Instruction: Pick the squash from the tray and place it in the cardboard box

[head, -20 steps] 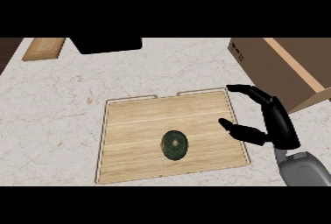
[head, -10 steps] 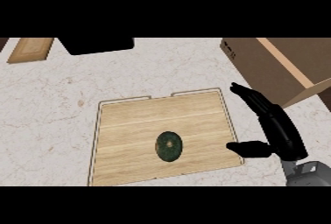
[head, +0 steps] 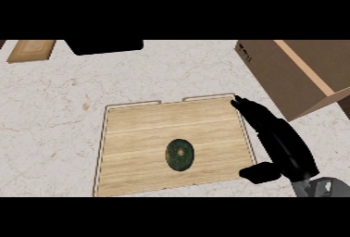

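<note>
A dark green squash (head: 180, 154) with a tan centre lies on the wooden tray (head: 137, 134), a little right of its middle. My right hand (head: 284, 148) stretches along the tray's right edge with straight fingers pointing away from me and the thumb (head: 258, 173) turned in toward the tray. It is open and holds nothing, with a gap between it and the squash. The cardboard box (head: 287, 69) stands at the upper right, beyond the fingertips. My left hand is out of sight.
A pale marble counter (head: 54, 106) surrounds the tray. A small wooden board (head: 31, 50) lies at the top left, with a black object (head: 106, 46) next to it at the top edge.
My right hand has moved down and toward the tray's right edge, fingers straightening forward. The view has shifted so the tray and box sit further left.
</note>
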Robot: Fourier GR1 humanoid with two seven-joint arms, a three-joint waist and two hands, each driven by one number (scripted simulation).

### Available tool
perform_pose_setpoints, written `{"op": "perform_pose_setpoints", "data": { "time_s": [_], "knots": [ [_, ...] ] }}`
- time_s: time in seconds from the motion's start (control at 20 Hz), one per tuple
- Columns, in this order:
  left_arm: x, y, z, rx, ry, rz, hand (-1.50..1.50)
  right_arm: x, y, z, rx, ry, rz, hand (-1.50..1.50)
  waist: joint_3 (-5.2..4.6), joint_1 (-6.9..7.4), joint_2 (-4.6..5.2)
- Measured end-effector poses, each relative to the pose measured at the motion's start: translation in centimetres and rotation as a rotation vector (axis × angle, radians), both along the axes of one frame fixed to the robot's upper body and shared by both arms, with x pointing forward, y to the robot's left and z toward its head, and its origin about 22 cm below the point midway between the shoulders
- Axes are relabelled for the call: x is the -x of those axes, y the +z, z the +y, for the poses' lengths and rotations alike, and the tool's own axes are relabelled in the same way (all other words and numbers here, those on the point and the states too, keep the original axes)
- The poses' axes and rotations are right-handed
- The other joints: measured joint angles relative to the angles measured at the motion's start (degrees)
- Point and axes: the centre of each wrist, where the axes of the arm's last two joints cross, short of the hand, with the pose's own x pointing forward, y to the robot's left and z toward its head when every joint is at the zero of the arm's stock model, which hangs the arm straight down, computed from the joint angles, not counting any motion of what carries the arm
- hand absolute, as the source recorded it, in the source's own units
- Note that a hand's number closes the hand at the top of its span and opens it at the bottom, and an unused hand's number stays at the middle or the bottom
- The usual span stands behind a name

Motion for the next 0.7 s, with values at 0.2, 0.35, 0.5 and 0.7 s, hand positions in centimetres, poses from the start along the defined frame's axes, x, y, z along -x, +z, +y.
{"op": "perform_pose_setpoints", "data": {
  "time_s": [0.2,0.35,0.5,0.7],
  "knots": [
    [-0.6,-0.3,-0.6,0.028,-0.013,-0.008,0.0,0.6,0.5,1.2,0.08,-0.028,0.06,-1.5,-0.23,0.57,0.2],
    [-1.1,-0.5,-0.9,0.038,-0.024,-0.017,0.0,1.1,0.5,2.1,0.137,-0.061,0.117,-1.5,-0.31,1.04,0.4],
    [-1.6,-0.6,-1.2,0.05,-0.037,-0.022,0.0,1.6,0.7,3.2,0.173,-0.084,0.157,-1.5,-0.25,1.54,0.59],
    [-2.0,-0.8,-1.8,0.063,-0.064,-0.027,0.0,2.2,1.2,5.0,0.187,-0.113,0.194,-1.5,-0.1,2.41,0.8]
  ]
}}
